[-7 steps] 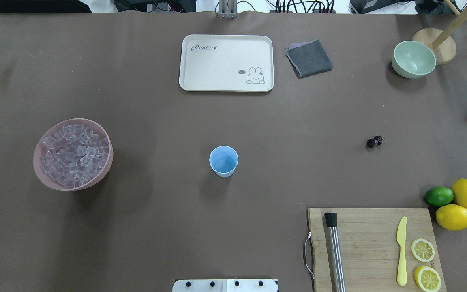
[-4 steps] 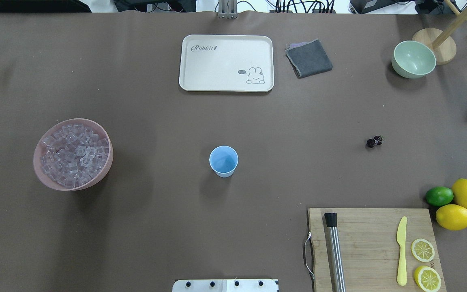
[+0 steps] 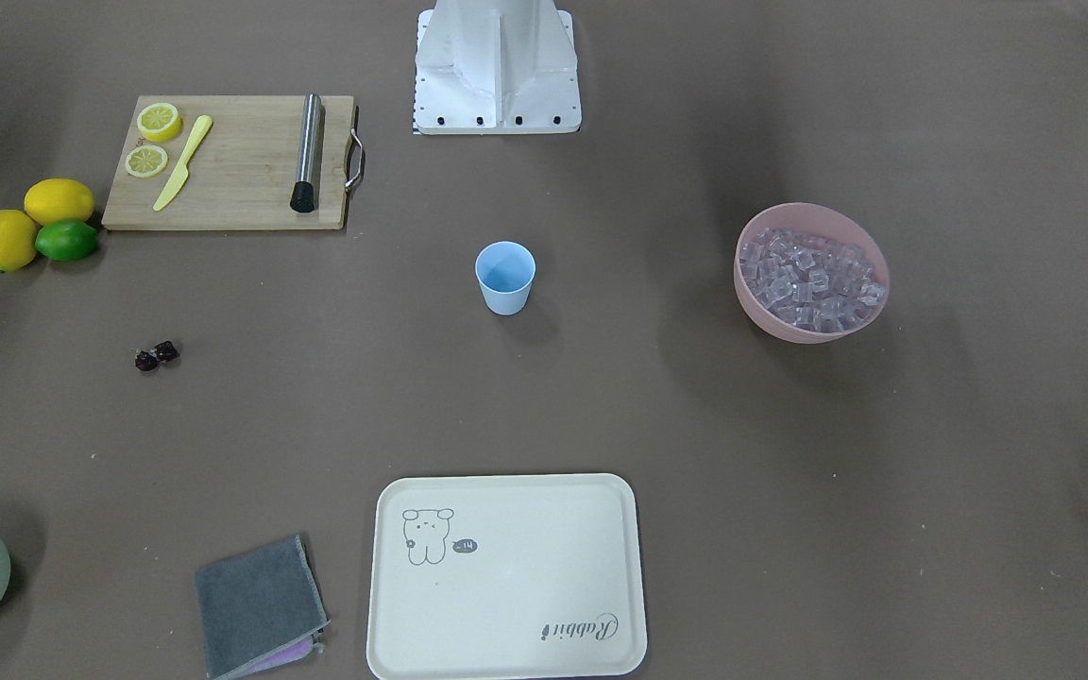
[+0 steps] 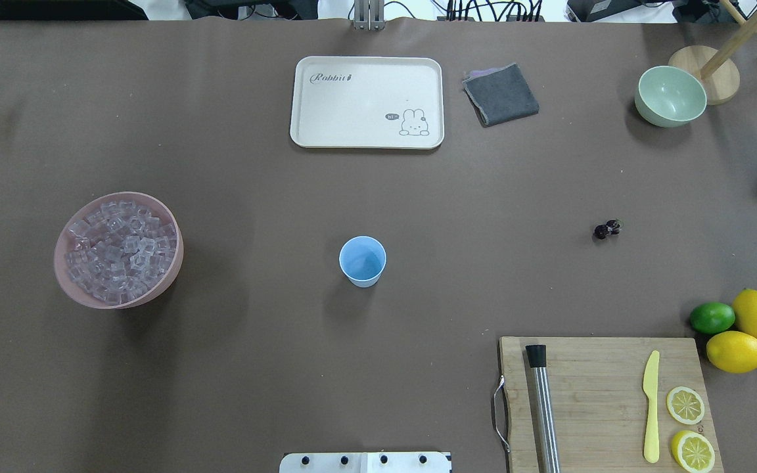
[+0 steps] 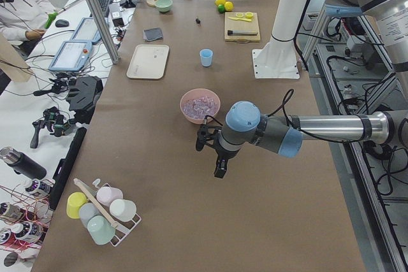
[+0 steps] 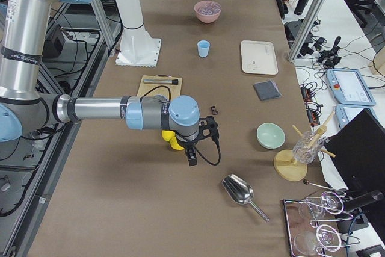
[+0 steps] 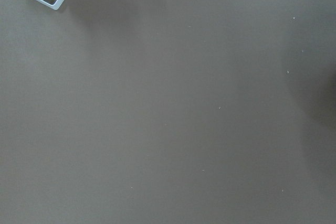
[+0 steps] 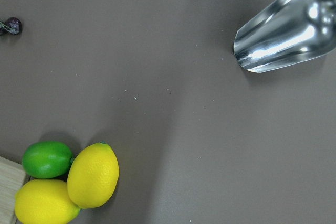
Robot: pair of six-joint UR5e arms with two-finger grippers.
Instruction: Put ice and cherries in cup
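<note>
Overhead exterior, cup [image 4: 363, 261] upright, cherries [image 4: 607, 229] apart, ice [image 4: 119, 249] in pink bowl [image 4: 122, 303]

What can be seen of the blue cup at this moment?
The cup is a small light blue tumbler, plastic by its look, with no handle and walls narrowing toward the base. It stands upright, mouth up, near the middle of the brown table, and looks empty inside. Only the table touches it. The pink bowl of ice and the cherries lie well apart from it on opposite sides.
</note>
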